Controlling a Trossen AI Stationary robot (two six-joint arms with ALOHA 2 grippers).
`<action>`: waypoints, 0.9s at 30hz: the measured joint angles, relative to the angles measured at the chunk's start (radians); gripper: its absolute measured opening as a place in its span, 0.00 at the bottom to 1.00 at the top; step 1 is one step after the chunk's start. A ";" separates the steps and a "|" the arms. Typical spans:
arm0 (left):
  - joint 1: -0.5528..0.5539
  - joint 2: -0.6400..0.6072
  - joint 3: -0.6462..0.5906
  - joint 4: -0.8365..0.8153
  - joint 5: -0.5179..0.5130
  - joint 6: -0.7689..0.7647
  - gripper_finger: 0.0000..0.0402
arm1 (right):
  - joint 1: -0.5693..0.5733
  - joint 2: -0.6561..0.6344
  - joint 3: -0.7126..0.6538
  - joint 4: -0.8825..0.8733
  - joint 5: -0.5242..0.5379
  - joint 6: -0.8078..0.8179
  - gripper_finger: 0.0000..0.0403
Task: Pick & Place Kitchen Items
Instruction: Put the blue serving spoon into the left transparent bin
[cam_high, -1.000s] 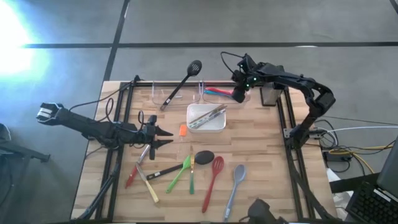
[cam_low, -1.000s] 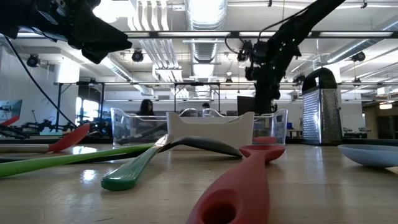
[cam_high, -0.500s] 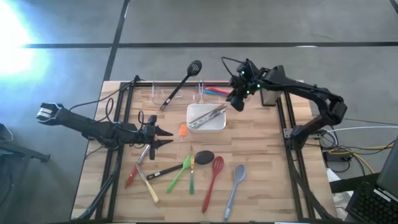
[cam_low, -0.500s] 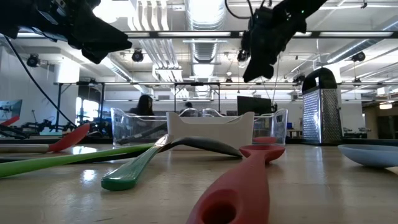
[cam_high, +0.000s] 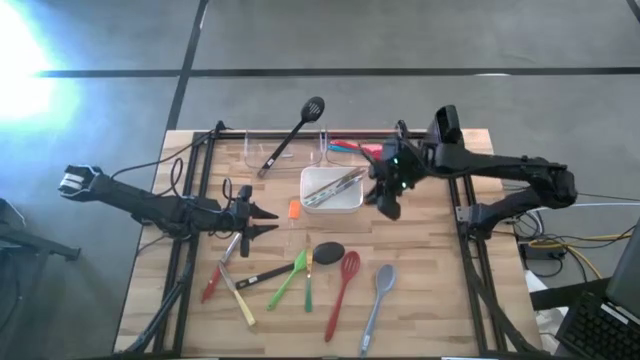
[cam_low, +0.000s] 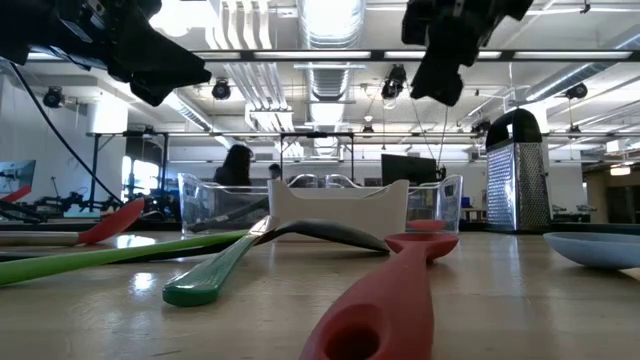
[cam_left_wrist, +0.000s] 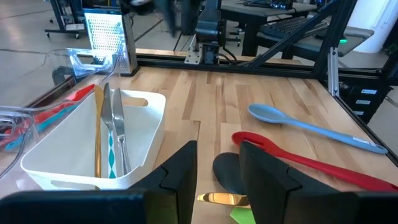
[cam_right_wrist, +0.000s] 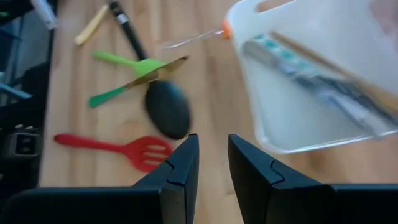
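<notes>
A wooden table seen from above, with two dark robot arms reaching in from either side. The right gripper (cam_high: 388, 205) hangs in the air just past the 3 o'clock edge of the white square dish (cam_high: 318, 205), which sits near the table's centre. Its two fingers stand a narrow gap apart with nothing between them, and it looks down over the utensils lying toward 6 o'clock, so I judge it is on its way to choose one.

The left gripper (cam_high: 262, 219) waits at about 9 o'clock from the dish, raised off the table, its fingers parted a little and also empty.

The loose kitchen items are fanned out on the wood at 6 o'clock: a red slotted turner (cam_high: 343, 283), a blue-grey spoon (cam_high: 377, 296), a black spoon (cam_high: 328, 252), a green spatula (cam_high: 290, 277), and a few yellow and red handles toward 7 o'clock. They lie flat and most of them cross or touch, but the red turner and blue-grey spoon leave room for fingers to come down on a handle.

Metal cutlery (cam_high: 337, 187) rests inside the dish. A black slotted spoon (cam_high: 292, 137) leans out of a clear bin (cam_high: 249, 152) at 11 o'clock, and pink and blue handles (cam_high: 345, 147) lie in a second bin at 1 o'clock, apparently sorted already.
</notes>
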 joint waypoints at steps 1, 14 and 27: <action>0.000 0.000 0.000 0.000 0.000 -0.001 0.31 | 0.028 -0.015 -0.013 0.003 0.027 0.026 0.20; 0.000 0.000 0.000 0.000 0.000 -0.079 0.31 | 0.395 -0.126 -0.104 0.040 0.400 0.297 0.12; -0.003 -0.005 0.003 -0.007 0.008 -0.133 0.31 | 0.643 -0.117 -0.125 0.173 0.613 0.424 0.12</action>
